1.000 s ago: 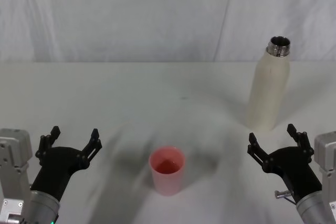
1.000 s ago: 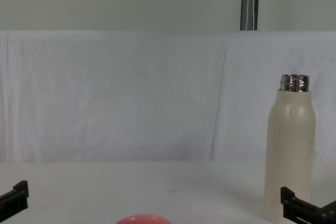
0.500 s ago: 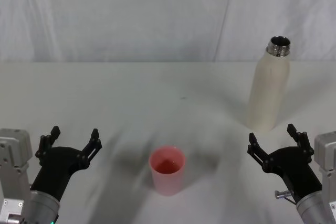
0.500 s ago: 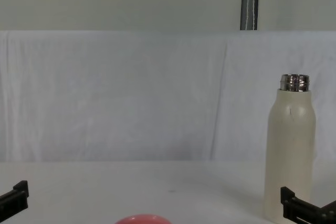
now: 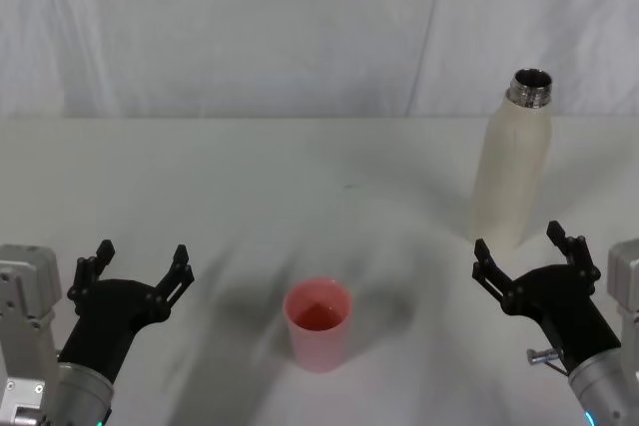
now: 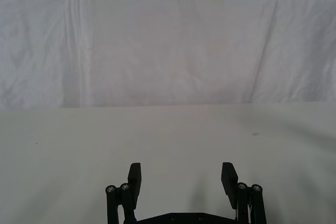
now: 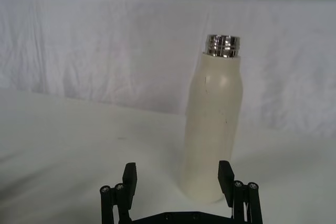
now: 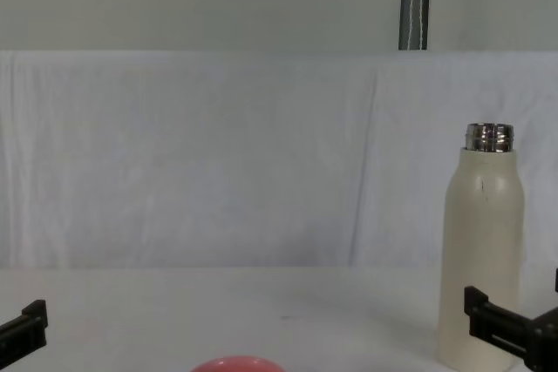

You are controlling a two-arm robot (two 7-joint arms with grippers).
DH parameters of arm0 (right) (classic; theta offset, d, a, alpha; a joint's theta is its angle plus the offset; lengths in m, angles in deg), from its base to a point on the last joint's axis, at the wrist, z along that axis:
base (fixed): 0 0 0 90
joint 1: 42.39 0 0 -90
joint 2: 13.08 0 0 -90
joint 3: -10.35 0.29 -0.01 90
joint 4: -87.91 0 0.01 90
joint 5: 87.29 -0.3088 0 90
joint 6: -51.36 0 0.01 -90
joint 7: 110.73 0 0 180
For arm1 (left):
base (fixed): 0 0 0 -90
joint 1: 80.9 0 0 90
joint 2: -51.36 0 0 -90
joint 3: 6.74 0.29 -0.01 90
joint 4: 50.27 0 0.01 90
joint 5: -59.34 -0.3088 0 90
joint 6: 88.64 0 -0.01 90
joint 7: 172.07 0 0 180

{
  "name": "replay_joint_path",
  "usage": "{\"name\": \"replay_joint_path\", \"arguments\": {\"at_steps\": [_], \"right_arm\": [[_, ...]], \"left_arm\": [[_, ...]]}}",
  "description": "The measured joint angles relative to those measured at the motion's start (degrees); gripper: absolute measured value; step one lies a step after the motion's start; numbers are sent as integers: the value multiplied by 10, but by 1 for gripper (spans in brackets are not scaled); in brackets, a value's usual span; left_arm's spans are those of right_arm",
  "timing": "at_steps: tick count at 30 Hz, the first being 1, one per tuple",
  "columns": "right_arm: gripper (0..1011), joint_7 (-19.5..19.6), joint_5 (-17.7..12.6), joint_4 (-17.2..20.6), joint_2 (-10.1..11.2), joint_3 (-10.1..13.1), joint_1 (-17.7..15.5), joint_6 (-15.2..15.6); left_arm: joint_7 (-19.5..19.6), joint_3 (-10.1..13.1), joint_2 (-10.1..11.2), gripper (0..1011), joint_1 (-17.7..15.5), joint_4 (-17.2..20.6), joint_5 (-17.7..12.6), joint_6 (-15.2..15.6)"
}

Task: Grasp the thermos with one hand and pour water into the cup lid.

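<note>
The thermos [image 5: 511,172], a tall cream-white matte bottle with a shiny threaded silver neck and an uncapped mouth, is seen upright at the right of the head view on the white table [image 5: 250,187]. The pink cup lid [image 5: 318,323] is placed at lower centre, well apart. The right gripper [image 5: 529,254], spread wide and empty, is held just before the thermos; the left gripper [image 5: 140,263], equally spread and empty, is held at lower left.

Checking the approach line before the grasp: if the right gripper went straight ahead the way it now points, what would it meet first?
Most likely the thermos. The open right gripper points at its lower body, which stands upright on the table just beyond the fingertips. Nothing lies between them, though the exact gap is unclear.
</note>
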Motion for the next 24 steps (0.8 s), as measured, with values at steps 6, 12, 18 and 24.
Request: {"name": "replay_joint_path", "arguments": {"at_steps": [6, 12, 18, 24], "right_arm": [[1000, -20, 0, -10, -2, 12, 16, 2], [1000, -33, -2, -37, -8, 26, 40, 1], [1000, -45, -2, -72, -17, 42, 75, 1], [1000, -54, 0, -89, -20, 45, 91, 0]], "left_arm": [[0, 0, 0, 1001, 0, 0, 0, 0], [0, 0, 0, 1001, 0, 0, 0, 0], [0, 0, 0, 1001, 0, 0, 0, 0], [0, 0, 0, 1001, 0, 0, 0, 0]]}}
